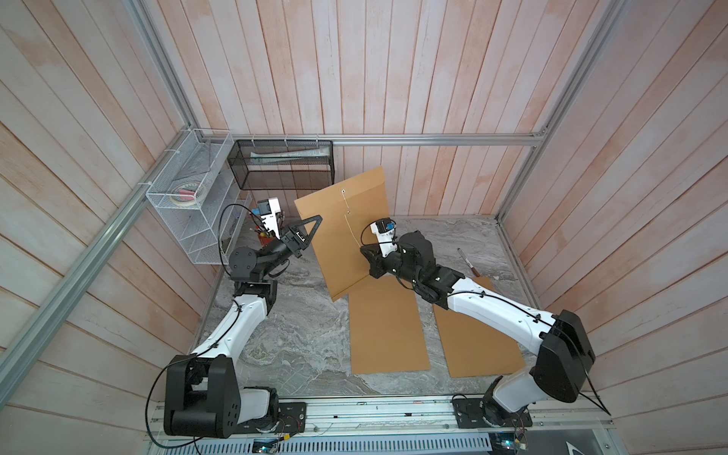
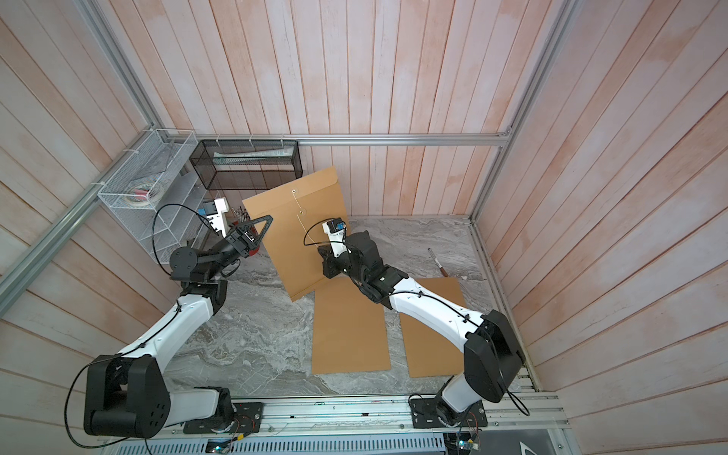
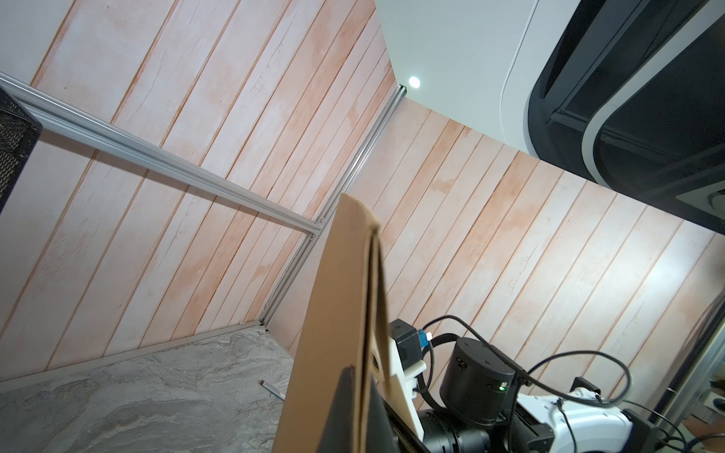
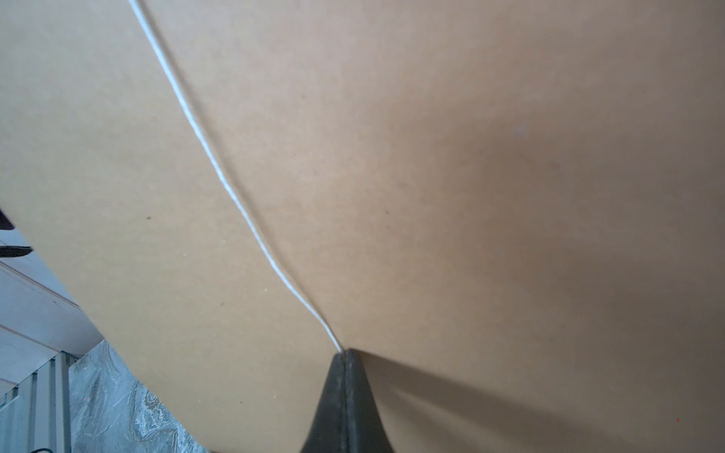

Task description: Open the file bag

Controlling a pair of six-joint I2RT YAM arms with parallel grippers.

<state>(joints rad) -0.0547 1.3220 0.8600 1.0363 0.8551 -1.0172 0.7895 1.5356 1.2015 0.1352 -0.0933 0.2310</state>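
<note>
Brown kraft envelopes (image 1: 388,327) lie flat nearest you, at 5 o'clock. Beyond them the file bag (image 1: 342,244) stands upright mid-table. Your left gripper (image 1: 317,220) pinches its 9 o'clock edge, and your right gripper (image 4: 345,353) is clamped on its white string (image 4: 235,196). Farther off are a marker (image 1: 467,262) at 2 o'clock and wire baskets (image 1: 185,197) at 10.

The file bag (image 1: 346,244), a brown kraft envelope, stands nearly upright and tilted over the far middle of the table (image 1: 299,335). Its flap (image 1: 366,185) is folded shut. A white string (image 4: 235,196) runs taut down its face from the flap button (image 1: 344,192), past the lower button (image 1: 349,213).
</note>
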